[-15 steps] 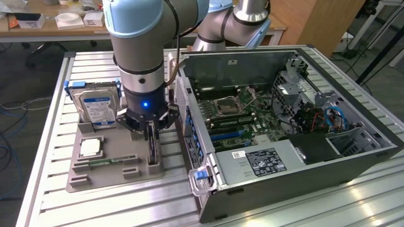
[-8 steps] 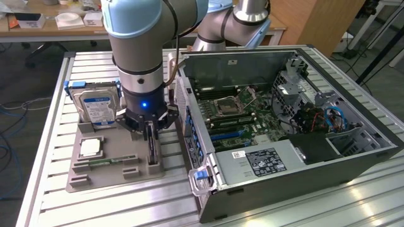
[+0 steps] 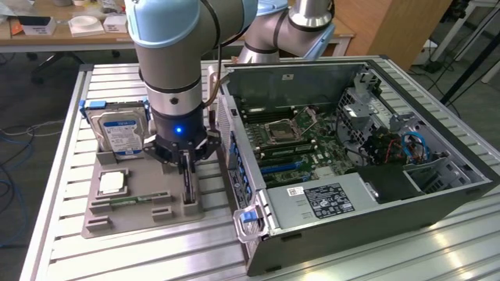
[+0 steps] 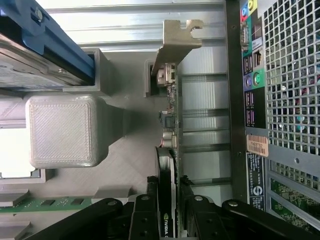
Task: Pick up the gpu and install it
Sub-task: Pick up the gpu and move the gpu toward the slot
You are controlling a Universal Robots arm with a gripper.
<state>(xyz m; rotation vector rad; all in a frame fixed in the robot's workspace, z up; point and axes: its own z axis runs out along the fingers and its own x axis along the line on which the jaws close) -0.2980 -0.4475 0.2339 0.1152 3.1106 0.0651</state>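
Gpu (image 4: 169,127) stands edgewise in tray (image 3: 117,219); wrist view shows jaws seemingly clamping it.

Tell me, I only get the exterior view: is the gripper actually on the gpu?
Observer: Yes. The wrist view shows the gripper closed on the gpu, fingers against both faces.
Operator: Card lifted?
Observer: No. The end by its silver bracket sits in the grey holder slot.
Operator: Where along the card is the grip?
Observer: At the end away from the bracket, around the green logo.
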